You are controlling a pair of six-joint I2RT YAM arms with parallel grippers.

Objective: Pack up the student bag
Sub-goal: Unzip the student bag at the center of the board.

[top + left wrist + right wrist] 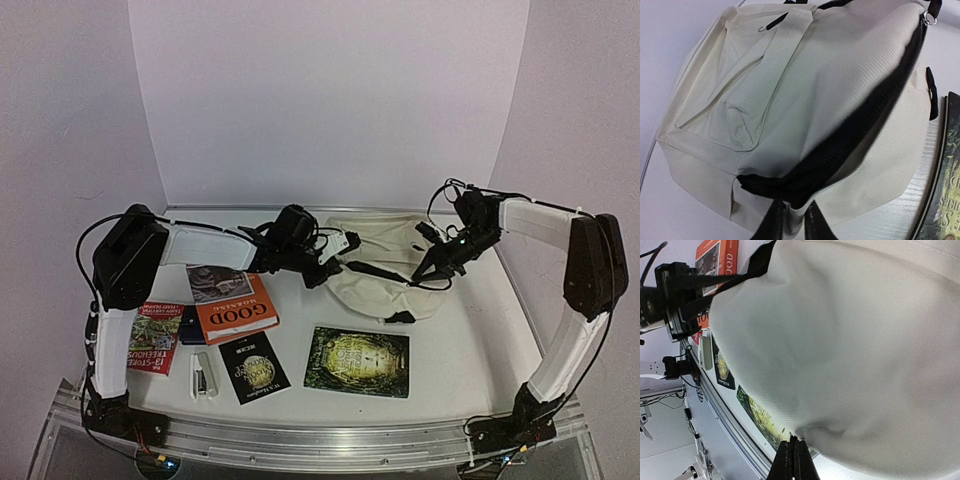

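Observation:
The student bag (385, 255) is a cream fabric backpack with black zipper lines and straps, lying at the back middle of the table. My left gripper (325, 268) is at its left end. In the left wrist view the left gripper (794, 220) is slightly open at a fold of the cream bag (790, 90), just below the black zipper band (840, 150). My right gripper (432, 268) is at the bag's right side. In the right wrist view its fingers (794, 442) are pressed together, pinching the puckered edge of the bag (850, 340).
In front of the bag lie an orange book (235, 305), a colourful treehouse book (155, 338), a small black book (253, 366), a dark green book (358, 361) and a white stapler-like item (203, 375). The table's metal front rail (320, 440) runs below them.

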